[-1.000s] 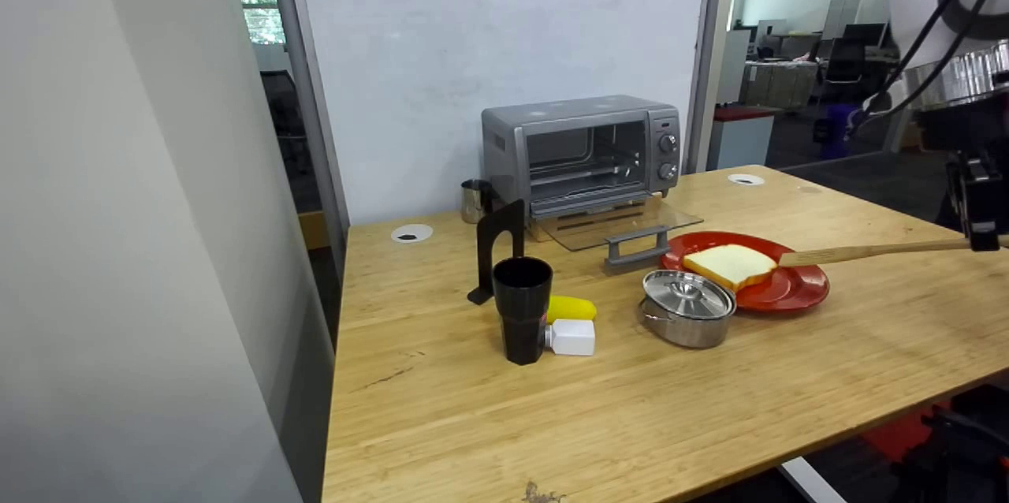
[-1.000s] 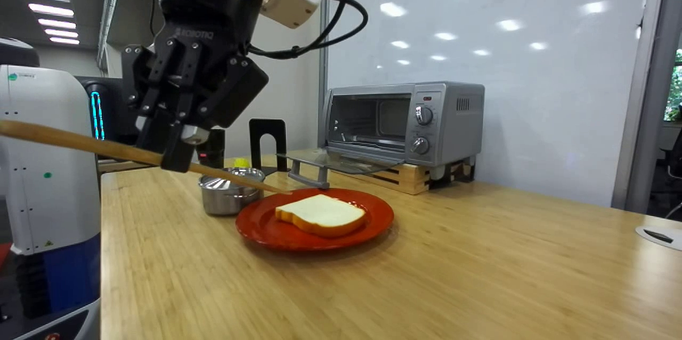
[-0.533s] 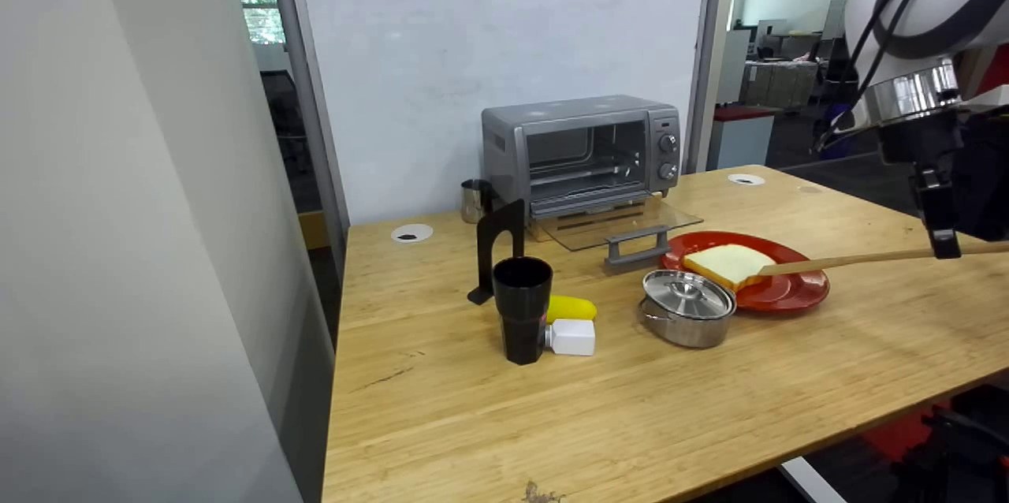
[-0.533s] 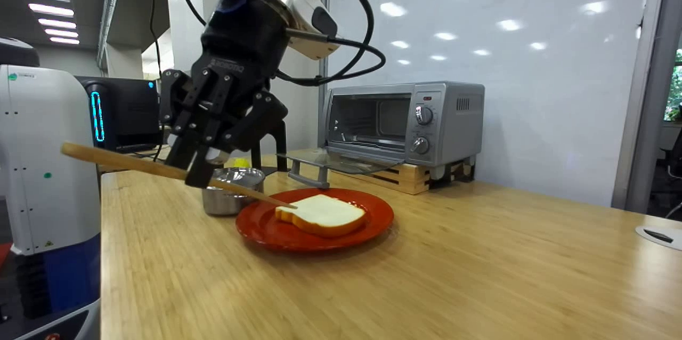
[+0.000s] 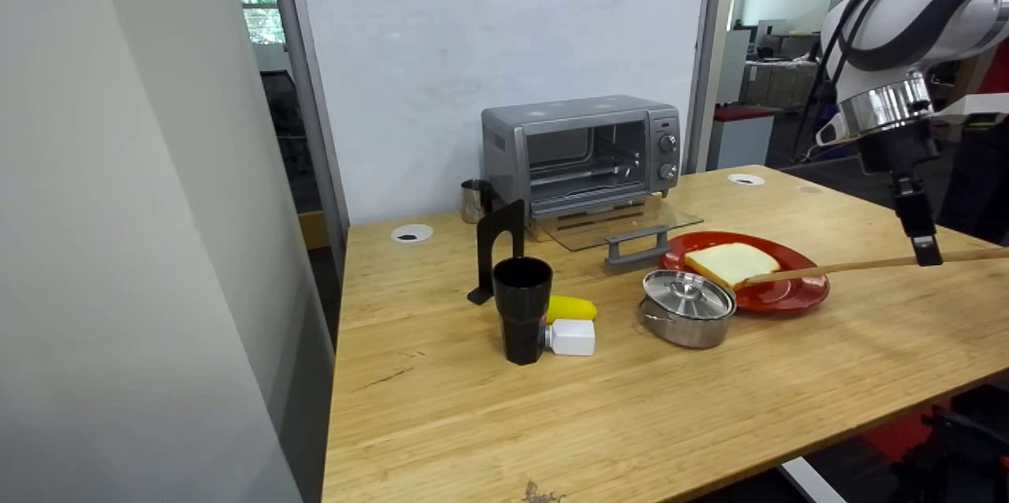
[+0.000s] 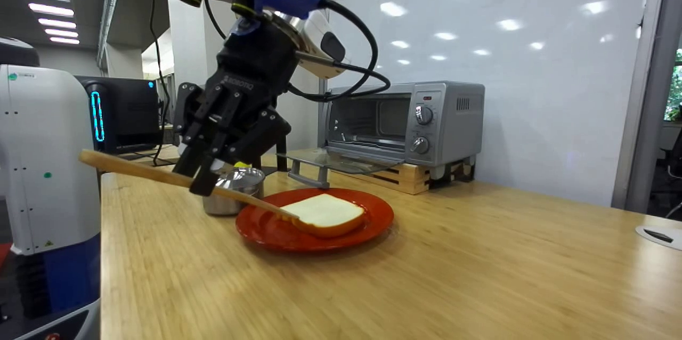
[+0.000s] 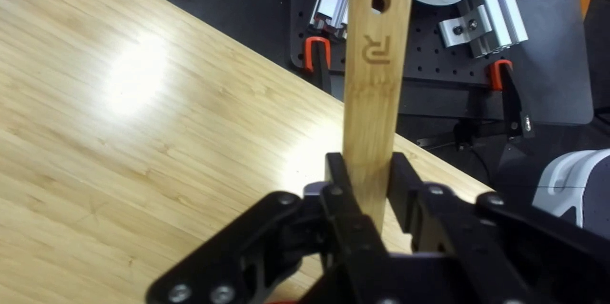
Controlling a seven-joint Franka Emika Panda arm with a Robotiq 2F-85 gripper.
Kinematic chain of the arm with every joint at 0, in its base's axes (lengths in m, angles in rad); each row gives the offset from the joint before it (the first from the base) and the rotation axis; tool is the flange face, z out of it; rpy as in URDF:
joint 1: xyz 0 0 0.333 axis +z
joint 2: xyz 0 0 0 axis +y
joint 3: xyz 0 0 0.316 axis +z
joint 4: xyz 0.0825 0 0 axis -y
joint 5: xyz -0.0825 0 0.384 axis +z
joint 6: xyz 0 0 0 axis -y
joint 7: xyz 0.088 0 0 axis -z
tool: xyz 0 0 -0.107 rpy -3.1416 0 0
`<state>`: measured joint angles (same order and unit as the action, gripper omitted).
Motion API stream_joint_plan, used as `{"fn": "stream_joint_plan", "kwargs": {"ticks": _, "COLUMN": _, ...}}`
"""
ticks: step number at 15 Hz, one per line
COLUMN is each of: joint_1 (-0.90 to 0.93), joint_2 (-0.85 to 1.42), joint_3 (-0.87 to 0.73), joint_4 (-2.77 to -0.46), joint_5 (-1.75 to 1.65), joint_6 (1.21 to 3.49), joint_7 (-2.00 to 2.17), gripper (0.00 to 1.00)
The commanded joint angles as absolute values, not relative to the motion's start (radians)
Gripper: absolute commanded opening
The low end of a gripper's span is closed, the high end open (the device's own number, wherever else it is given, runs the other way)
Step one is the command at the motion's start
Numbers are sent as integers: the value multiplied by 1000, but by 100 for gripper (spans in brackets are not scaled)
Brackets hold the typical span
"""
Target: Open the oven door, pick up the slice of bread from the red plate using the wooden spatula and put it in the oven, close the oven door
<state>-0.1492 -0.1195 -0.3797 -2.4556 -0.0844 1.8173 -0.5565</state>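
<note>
My gripper [image 7: 366,170] is shut on the handle of the wooden spatula [image 7: 374,104], which slants down toward the red plate [image 6: 375,217]. On that plate lies the slice of bread [image 6: 330,209]. The spatula's flat end meets the bread's edge in both exterior views; whether it is beneath the slice, I cannot tell. Behind the plate stands the silver oven [image 5: 583,107]. Its oven door [image 5: 603,225] is folded down, with the handle bar close to the plate's rim. Bread and oven are out of the wrist view.
A lidded metal pot [image 5: 687,318] stands right beside the plate. Further off are a black cup [image 5: 523,314], a white bottle [image 5: 573,337], a yellow object [image 5: 571,307], a black bookend [image 5: 482,266] and a metal cup [image 5: 473,202]. A wooden crate [image 6: 410,177] supports the oven.
The arm has come lower and closer to the plate, carrying the spatula. Its flat end has dropped from above the plate to the bread's edge. The bread has shifted slightly.
</note>
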Motion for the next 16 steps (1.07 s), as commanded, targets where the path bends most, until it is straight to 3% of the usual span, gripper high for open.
{"fn": "stream_joint_plan", "kwargs": {"ticks": 1, "joint_1": -180, "joint_2": -109, "joint_3": -338, "joint_4": -2435, "joint_5": -66, "joint_6": 1770, "joint_7": -537, "gripper": 6}}
{"fn": "stream_joint_plan", "kwargs": {"ticks": 16, "joint_1": -215, "joint_2": -73, "joint_3": -332, "joint_4": -2440, "joint_5": -9, "joint_6": 1778, "joint_7": -454, "gripper": 6}}
